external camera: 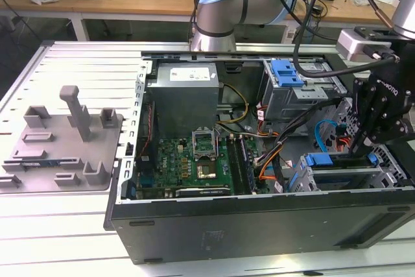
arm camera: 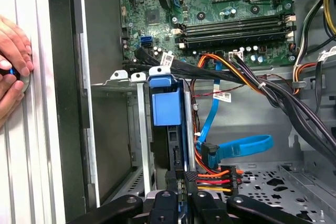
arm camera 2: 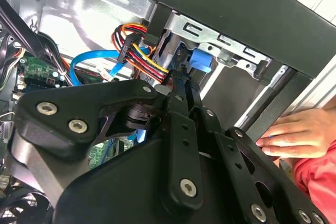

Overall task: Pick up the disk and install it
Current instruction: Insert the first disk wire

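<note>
The disk (arm camera: 176,150) stands on edge inside the metal drive cage (arm camera: 137,129) at the front corner of the open computer case. Its blue carrier bracket (arm camera: 167,104) caps the end towards the motherboard. In the exterior view the disk (external camera: 337,163) sits low in the cage on the exterior view's right, under my black gripper (external camera: 358,152). My gripper (arm camera: 183,181) reaches down into the cage with its fingers close together on the disk's edge. In the second wrist view the gripper (arm camera 2: 185,88) points at the blue bracket (arm camera 2: 200,59) in the cage.
Orange, red and blue cables (arm camera: 220,153) crowd the cage's side. The motherboard (external camera: 194,160) and a grey power supply box (external camera: 185,98) fill the case's middle. A second drive cage with a blue latch (external camera: 286,72) is behind. A person's hand (arm camera: 13,64) rests outside the case wall. A grey fixture (external camera: 65,141) lies on the exterior view's left.
</note>
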Robot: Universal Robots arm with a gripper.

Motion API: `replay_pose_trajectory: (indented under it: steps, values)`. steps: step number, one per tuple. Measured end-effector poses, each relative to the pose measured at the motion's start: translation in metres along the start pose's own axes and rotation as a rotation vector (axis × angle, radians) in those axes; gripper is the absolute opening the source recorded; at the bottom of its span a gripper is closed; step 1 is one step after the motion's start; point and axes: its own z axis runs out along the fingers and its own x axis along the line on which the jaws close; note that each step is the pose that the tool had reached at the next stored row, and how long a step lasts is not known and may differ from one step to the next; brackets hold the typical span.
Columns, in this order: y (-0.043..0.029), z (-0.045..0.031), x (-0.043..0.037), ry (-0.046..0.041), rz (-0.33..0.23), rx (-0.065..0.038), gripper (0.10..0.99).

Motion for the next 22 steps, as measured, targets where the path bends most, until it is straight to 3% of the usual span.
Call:
replay_pose_trajectory:
  steps: [22]
  values:
    - [-0.0003, 0.0087, -0.0014, -0.0013, -0.006, 0.001, 0.18]
